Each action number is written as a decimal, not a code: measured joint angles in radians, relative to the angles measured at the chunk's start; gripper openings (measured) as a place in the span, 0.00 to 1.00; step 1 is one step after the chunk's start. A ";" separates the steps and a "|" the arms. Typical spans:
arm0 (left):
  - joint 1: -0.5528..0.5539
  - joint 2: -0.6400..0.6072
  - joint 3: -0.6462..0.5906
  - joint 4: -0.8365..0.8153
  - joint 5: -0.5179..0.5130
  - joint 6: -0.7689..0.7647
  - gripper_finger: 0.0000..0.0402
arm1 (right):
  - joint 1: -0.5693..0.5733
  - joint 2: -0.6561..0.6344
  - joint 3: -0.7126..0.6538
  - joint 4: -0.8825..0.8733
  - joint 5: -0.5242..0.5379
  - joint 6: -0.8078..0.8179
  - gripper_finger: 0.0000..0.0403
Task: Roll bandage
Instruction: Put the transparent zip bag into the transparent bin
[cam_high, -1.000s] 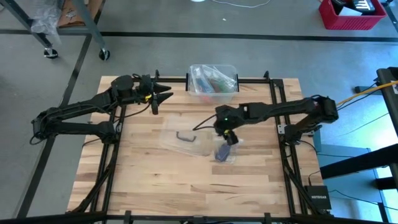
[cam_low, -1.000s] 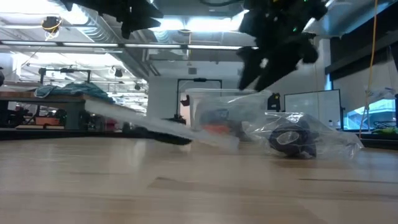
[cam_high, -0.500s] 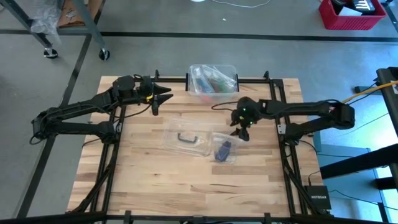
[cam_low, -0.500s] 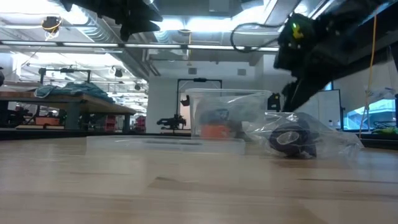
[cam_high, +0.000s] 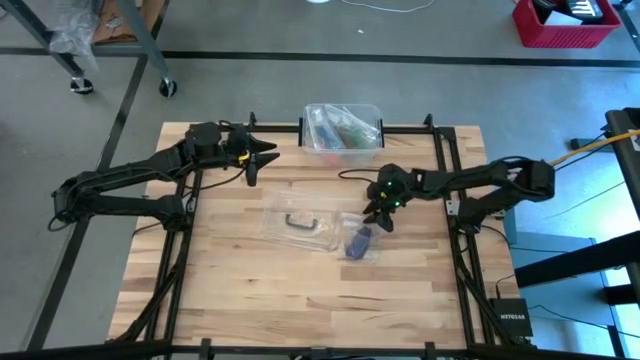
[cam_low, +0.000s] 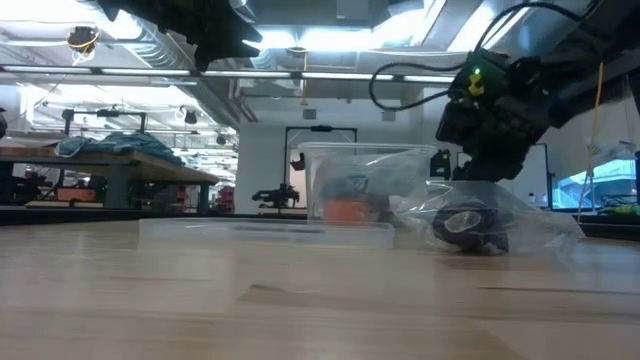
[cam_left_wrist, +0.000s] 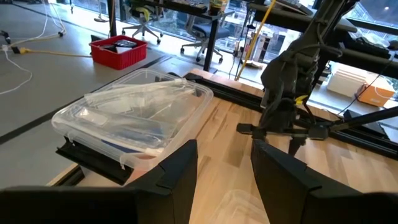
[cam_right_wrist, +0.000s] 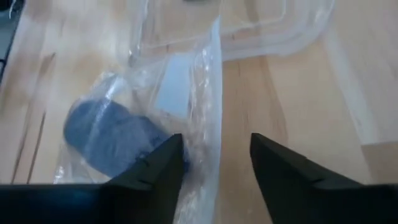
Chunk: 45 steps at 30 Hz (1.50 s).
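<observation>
The bandage (cam_high: 359, 241) is a dark navy roll lying inside a crinkled clear wrapper (cam_high: 366, 232) on the wooden table, right of centre. It also shows in the low view (cam_low: 467, 226) and the right wrist view (cam_right_wrist: 106, 138). My right gripper (cam_high: 380, 216) is open and slants down just above the wrapper's far right end. Its fingers (cam_right_wrist: 155, 169) stand on either side of the wrapper's long edge (cam_right_wrist: 214, 93). My left gripper (cam_high: 262, 156) hangs open, raised over the table's far left, holding nothing (cam_left_wrist: 224, 180). My right gripper comes slanting down from the table's right side, with the wrapper's edge (cam_right_wrist: 211, 130) between its open fingers. Whether either finger touches the plastic, I cannot tell. The wrapper and the roll lie on the table.
A flat clear lid with a black handle (cam_high: 297, 222) lies on the table left of the wrapper. A clear plastic box (cam_high: 342, 127) with coloured contents stands at the far edge, also in the left wrist view (cam_left_wrist: 137, 121). Bare wood (cam_high: 260, 295) fills the near half.
My right gripper has drawn back toward the table's right edge, rolled about and sunk toward the wrapper's right end. The clear lid, tilted with one end raised a second ago, has fallen and now lies flat on the table. The wrapper with the roll has stayed put.
</observation>
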 joint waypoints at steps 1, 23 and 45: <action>0.000 0.000 0.000 0.000 0.000 0.000 0.36 | 0.000 0.014 0.000 0.005 -0.003 0.004 0.45; 0.000 0.005 0.000 -0.021 0.000 0.000 0.36 | 0.046 -0.211 0.273 -0.316 0.188 -0.214 0.03; 0.000 0.005 0.000 -0.021 -0.019 -0.001 0.36 | -0.336 0.062 0.589 -0.028 0.308 -0.086 0.03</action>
